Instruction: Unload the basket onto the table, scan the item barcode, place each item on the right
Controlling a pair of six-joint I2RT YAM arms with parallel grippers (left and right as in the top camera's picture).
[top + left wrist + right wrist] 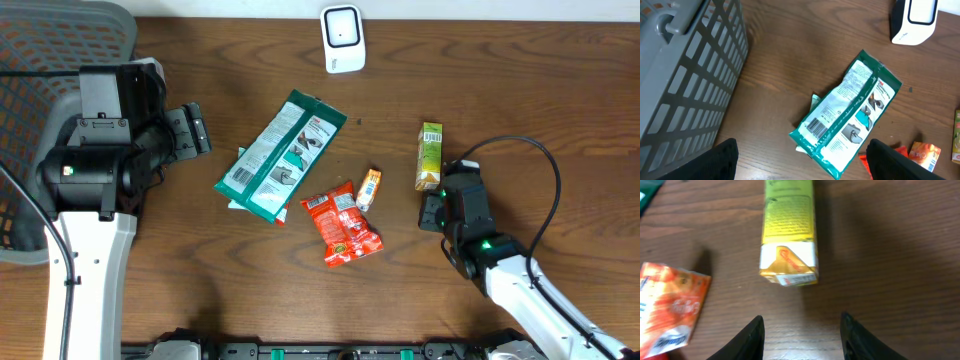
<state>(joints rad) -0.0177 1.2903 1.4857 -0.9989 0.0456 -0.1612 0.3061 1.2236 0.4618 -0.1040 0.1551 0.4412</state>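
Note:
A white barcode scanner (342, 38) stands at the table's far edge, also seen in the left wrist view as the scanner (914, 21). A yellow-green carton (430, 155) lies at the right. My right gripper (436, 198) is just in front of its near end. In the right wrist view the carton (788, 230) lies ahead of the gripper (801, 325), whose jaws stand apart over bare wood. A green packet (850, 112) with a barcode (816, 126) lies mid-table. My left gripper (800, 160) is wide open, left of the packet.
A red snack bag (342, 225) and a small orange sachet (369, 188) lie between the green packet (282, 157) and the carton. A grey mesh basket (40, 60) fills the far left corner, behind the left gripper (198, 130).

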